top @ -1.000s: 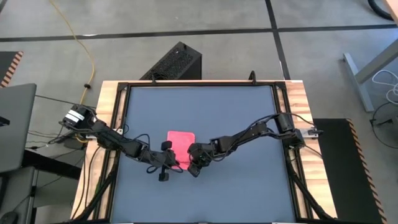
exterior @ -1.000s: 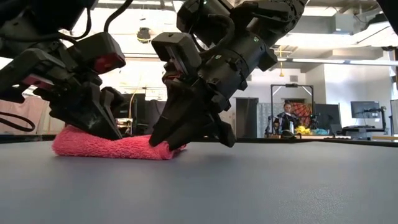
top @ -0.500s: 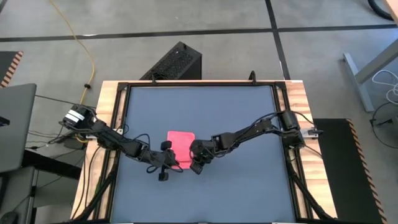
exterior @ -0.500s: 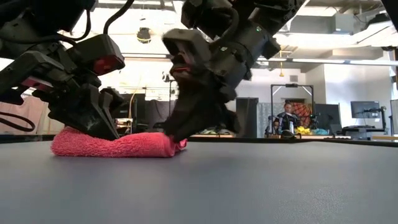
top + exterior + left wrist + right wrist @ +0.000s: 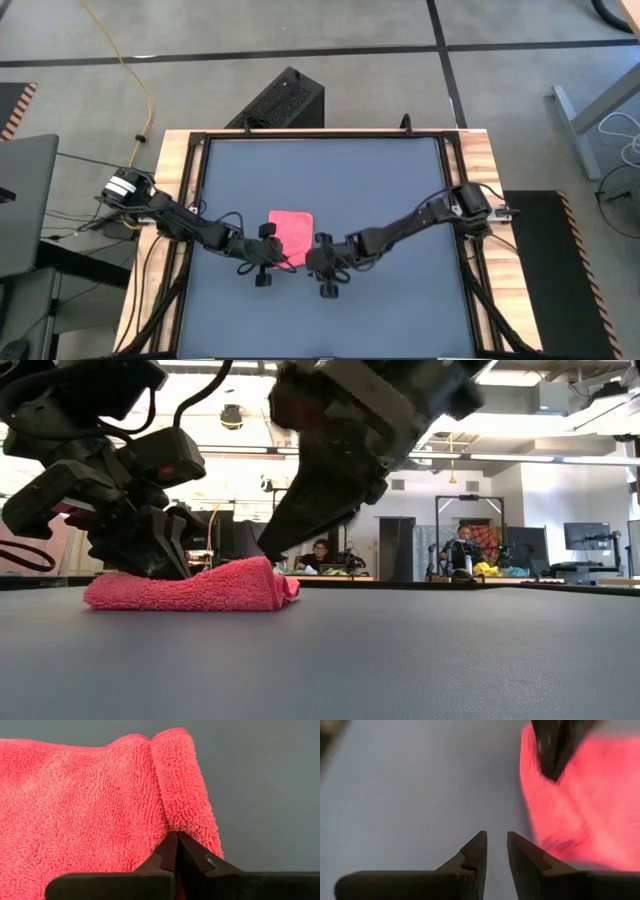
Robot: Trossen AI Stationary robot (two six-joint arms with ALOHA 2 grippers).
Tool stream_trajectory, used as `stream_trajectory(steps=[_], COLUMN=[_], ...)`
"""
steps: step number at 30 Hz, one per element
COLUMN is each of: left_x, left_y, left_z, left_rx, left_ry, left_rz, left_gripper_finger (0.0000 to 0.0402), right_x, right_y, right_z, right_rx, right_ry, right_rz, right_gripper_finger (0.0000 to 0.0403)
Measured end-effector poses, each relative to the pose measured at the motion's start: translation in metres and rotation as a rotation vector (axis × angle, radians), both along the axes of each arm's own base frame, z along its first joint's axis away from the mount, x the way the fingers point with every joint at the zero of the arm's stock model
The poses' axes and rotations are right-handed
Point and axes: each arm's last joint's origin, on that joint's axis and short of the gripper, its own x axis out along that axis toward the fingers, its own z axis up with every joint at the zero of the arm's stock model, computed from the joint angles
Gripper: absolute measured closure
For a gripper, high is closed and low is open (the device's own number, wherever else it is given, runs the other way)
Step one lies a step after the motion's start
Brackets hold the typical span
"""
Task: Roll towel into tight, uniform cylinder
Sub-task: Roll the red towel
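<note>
The pink towel [image 5: 291,228] lies folded on the dark tabletop, left of the middle, with a thicker rolled-over strip along one side [image 5: 185,785]. My left gripper [image 5: 277,258] is at the towel's near edge, shut on it [image 5: 176,840]. My right gripper [image 5: 314,262] is just right of the towel's near right corner. It is raised off the table in the low view [image 5: 278,545], its fingers a narrow gap apart over bare tabletop [image 5: 495,840]. The towel shows beside it [image 5: 580,805]. My left gripper has its shut fingertips on the towel's near edge, in the crease beside the rolled-over strip [image 5: 167,822]. It comes from above, slanting down from the left. The towel lies flat on the table under it [image 5: 190,588]. The fingers hide how many layers are caught.
Bare dark tabletop [image 5: 380,180] lies all around the towel, inside a wooden frame [image 5: 470,160]. Beyond the far edge stands a black box [image 5: 285,100]. In the low view, people sit in the room behind the table [image 5: 462,550].
My right gripper has come off the towel's near right corner, risen and drawn back toward the table's near edge. My left gripper has stayed on the towel. The towel's right end now stands in a slightly higher hump.
</note>
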Motion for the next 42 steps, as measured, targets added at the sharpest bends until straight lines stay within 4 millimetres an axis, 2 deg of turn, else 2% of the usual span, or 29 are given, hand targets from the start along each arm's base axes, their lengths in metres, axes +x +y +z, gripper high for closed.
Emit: stream_trajectory(steps=[3, 5, 10, 12, 16, 20, 24, 27, 35, 38, 42], left_x=[0.001, 0.001, 0.003, 0.003, 0.003, 0.002, 0.003, 0.004, 0.005, 0.005, 0.006], left_y=[0.002, 0.003, 0.006, 0.006, 0.006, 0.006, 0.008, 0.009, 0.013, 0.014, 0.016], left_z=[0.000, 0.000, 0.000, 0.000, 0.000, 0.000, 0.000, 0.000, 0.000, 0.000, 0.000], left_rx=[-0.002, 0.000, -0.010, -0.011, -0.007, 0.007, -0.003, -0.013, -0.025, -0.032, -0.040], left_ry=[0.002, 0.003, 0.002, 0.002, 0.004, 0.005, 0.007, 0.010, 0.011, 0.014, 0.017], left_rz=[-0.007, -0.006, -0.026, -0.026, -0.030, -0.043, -0.051, -0.061, -0.085, -0.095, -0.109], left_gripper_finger=[0.0402, 0.0402, 0.0402, 0.0402, 0.0402, 0.0402, 0.0402, 0.0402, 0.0401, 0.0402, 0.0401], right_x=[-0.008, -0.012, -0.006, 0.000, 0.004, 0.006, 0.006, 0.007, 0.013, 0.014, 0.012], right_y=[0.021, 0.029, 0.019, 0.012, 0.002, 0.001, 0.000, -0.002, -0.001, -0.001, 0.004], right_z=[0.000, 0.001, 0.001, -0.005, -0.015, -0.015, -0.016, -0.016, -0.039, -0.044, -0.043], right_rx=[-0.339, -0.477, -0.417, -0.394, -0.403, -0.436, -0.485, -0.493, -0.527, -0.526, -0.526], right_ry=[-0.067, -0.087, -0.087, -0.088, -0.069, -0.071, -0.072, -0.071, -0.070, -0.060, -0.067], right_rz=[0.023, 0.020, 0.020, 0.023, 0.026, 0.045, 0.039, 0.060, 0.088, 0.049, 0.022], right_gripper_finger=[0.0299, 0.0299, 0.0293, 0.0281, 0.0232, 0.0178, 0.0154, 0.0156, 0.0186, 0.0213, 0.0270])
